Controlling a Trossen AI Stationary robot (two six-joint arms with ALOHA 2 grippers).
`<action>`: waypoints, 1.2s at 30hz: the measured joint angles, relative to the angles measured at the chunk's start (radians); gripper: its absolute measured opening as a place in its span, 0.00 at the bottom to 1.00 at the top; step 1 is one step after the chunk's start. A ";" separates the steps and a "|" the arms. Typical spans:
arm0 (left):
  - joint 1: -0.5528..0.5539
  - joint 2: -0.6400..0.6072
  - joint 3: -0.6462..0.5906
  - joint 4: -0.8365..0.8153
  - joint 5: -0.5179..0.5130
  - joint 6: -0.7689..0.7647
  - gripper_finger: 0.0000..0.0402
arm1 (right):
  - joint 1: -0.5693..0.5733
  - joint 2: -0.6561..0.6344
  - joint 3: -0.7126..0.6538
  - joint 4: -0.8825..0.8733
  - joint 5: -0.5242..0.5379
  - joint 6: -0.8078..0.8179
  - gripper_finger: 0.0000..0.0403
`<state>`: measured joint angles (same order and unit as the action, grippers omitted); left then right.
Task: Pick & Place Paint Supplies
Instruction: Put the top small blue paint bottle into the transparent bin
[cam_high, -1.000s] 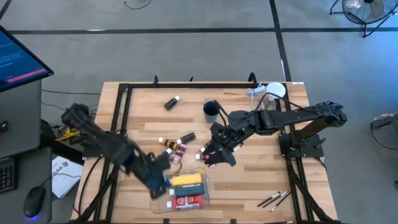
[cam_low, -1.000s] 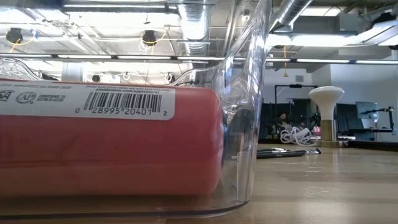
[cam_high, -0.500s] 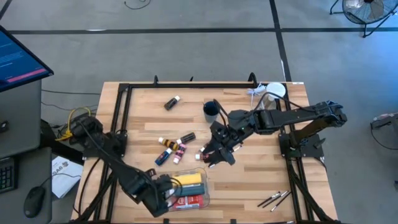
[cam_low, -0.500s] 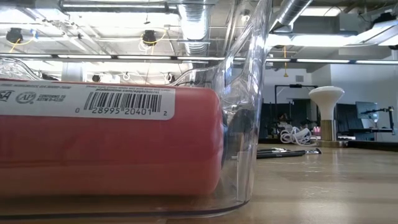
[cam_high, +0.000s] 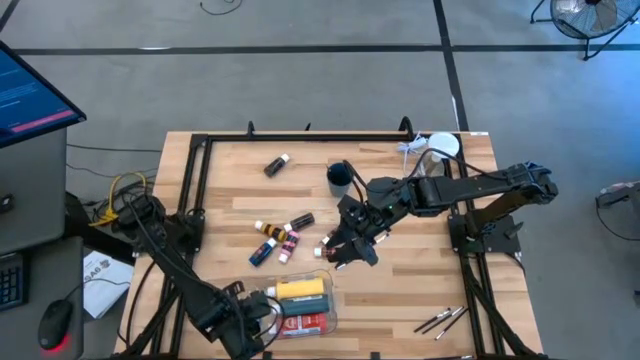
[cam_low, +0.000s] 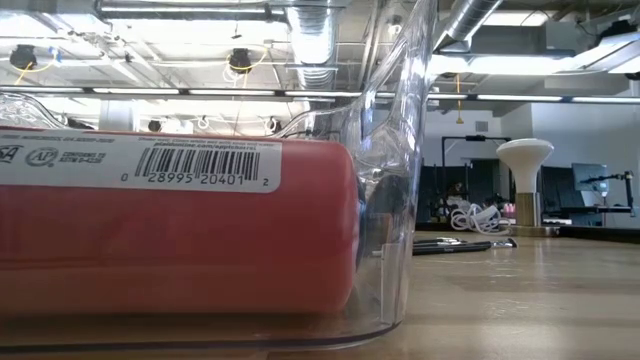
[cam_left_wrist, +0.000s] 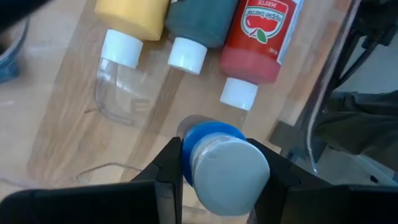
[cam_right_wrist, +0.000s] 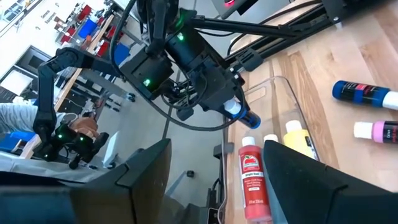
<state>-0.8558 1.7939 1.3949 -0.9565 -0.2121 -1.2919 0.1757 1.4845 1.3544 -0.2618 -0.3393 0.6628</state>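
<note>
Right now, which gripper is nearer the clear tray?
Left. The left gripper, holding a white-capped blue paint bottle, hovers at the clear tray's left end; the right gripper sits above-right, over small paint bottles.

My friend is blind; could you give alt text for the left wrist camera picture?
The left tool grips a small blue paint bottle above a clear plastic tray on the wooden table. In the tray lie a yellow bottle, a dark teal bottle and a red bottle, all white-capped.
</note>
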 joint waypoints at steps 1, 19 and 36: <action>0.000 0.003 0.000 0.003 -0.001 0.000 0.24 | 0.000 0.000 0.000 0.000 0.000 0.000 0.62; -0.010 0.015 0.000 0.083 0.059 0.104 0.24 | -0.001 0.000 0.000 -0.003 0.003 -0.001 0.62; 0.004 0.021 -0.070 0.177 0.094 0.293 0.24 | -0.016 0.000 0.000 0.001 0.003 -0.008 0.62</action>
<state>-0.8520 1.8149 1.3251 -0.7799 -0.1177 -0.9985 0.1600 1.4849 1.3544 -0.2607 -0.3367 0.6552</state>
